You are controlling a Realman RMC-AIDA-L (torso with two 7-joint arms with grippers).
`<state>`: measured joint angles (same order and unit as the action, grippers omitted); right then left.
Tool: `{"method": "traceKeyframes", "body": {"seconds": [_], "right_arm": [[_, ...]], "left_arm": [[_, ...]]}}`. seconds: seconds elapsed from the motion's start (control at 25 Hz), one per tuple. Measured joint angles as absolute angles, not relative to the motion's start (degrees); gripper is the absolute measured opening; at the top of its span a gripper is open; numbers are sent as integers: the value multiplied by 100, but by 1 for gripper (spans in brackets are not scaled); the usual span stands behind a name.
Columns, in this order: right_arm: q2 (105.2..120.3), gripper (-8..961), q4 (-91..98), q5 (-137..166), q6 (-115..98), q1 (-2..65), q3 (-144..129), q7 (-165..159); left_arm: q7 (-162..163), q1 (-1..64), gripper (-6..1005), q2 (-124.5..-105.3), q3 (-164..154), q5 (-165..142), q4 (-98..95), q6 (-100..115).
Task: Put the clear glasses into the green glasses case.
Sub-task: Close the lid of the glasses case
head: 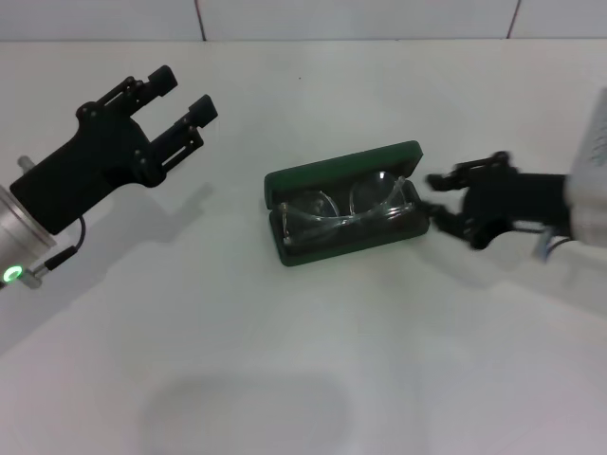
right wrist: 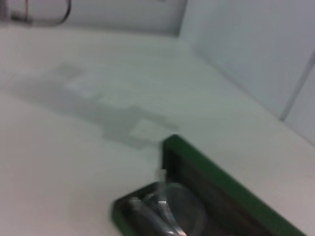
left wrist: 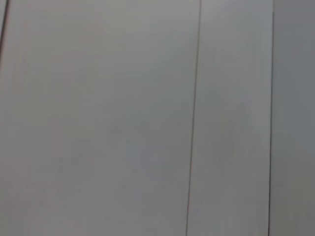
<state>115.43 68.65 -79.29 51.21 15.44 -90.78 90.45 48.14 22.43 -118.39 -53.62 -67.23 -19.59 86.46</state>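
Observation:
The green glasses case (head: 343, 205) lies open in the middle of the white table, its lid raised along the far side. The clear glasses (head: 343, 207) rest inside it, lenses facing up. My right gripper (head: 438, 201) hovers open just off the case's right end, with nothing between its fingers. My left gripper (head: 182, 102) is held up at the far left, open and empty, well away from the case. The right wrist view shows the case's end (right wrist: 216, 182) with one clear lens (right wrist: 179, 211) inside. The left wrist view shows only blank wall panels.
The white table (head: 303, 360) stretches around the case with nothing else on it. A pale wall with vertical seams (head: 201, 19) runs along the far edge.

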Motion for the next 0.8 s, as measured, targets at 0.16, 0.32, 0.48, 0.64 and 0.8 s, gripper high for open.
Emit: {"method": "traceKeyframes", "body": {"seconds": [0.16, 0.32, 0.48, 0.64, 0.8], "right_arm": [[11548, 311, 5545, -9179, 5281, 1681, -8084, 9958], [11559, 311, 3986, -10417, 5986, 1922, -6867, 11158], [11555, 311, 2850, -11043, 6679, 2131, -5856, 11998], [11582, 311, 2557, -11083, 6811, 2170, -5537, 12260], [11590, 311, 2415, -11055, 6793, 2274, -5568, 12352]], "left_arm": [[5321, 2429, 665, -11795, -5390, -6769, -1971, 8292], [6275, 2988, 665, -11750, -5408, -7444, -1975, 7288], [7355, 3707, 666, -11783, -5411, -8474, -1976, 6275], [8052, 4239, 666, -11899, -5413, -9325, -1977, 5697], [8266, 4541, 667, -11987, -5638, -9789, -1933, 5444]]}}
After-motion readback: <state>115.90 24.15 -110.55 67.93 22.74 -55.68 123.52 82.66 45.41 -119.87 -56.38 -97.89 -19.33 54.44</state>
